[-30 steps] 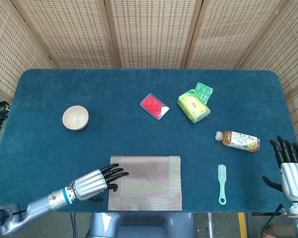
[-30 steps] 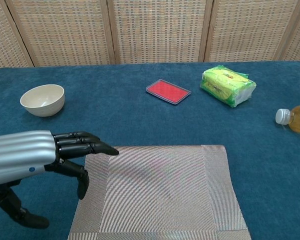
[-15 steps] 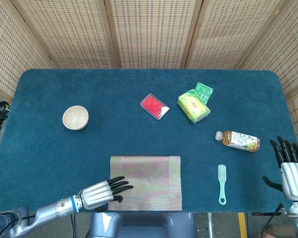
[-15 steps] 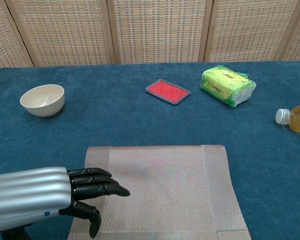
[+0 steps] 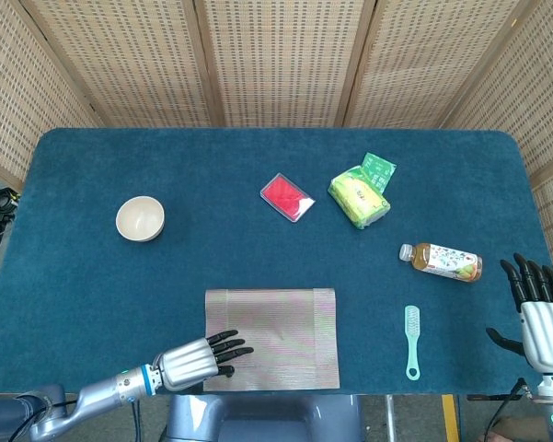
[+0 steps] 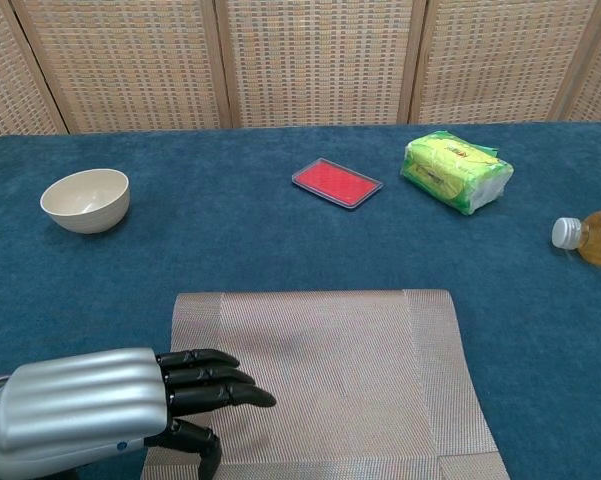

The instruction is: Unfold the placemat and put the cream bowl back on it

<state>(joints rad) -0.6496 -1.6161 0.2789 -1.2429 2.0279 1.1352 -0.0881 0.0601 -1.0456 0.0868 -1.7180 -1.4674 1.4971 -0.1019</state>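
Note:
A woven placemat (image 5: 274,337) (image 6: 320,375) lies near the table's front edge, still folded. My left hand (image 5: 199,358) (image 6: 130,408) sits over its near left corner, fingers stretched out onto the mat and thumb below; whether it pinches the mat's edge is unclear. The cream bowl (image 5: 140,219) (image 6: 85,199) stands upright and empty at the far left, well away from both hands. My right hand (image 5: 535,311) hangs at the table's right edge with fingers spread, holding nothing; the chest view does not show it.
A red flat case (image 5: 286,197) (image 6: 337,182) and a green-yellow packet (image 5: 362,193) (image 6: 456,171) lie mid-table. A tea bottle (image 5: 443,261) lies on its side at the right. A mint brush (image 5: 412,342) sits near the front right.
My left hand has drawn back toward the table's front edge, from beside the mat's left side to its near left corner. The mat's right edge shifted slightly. The right hand stayed put.

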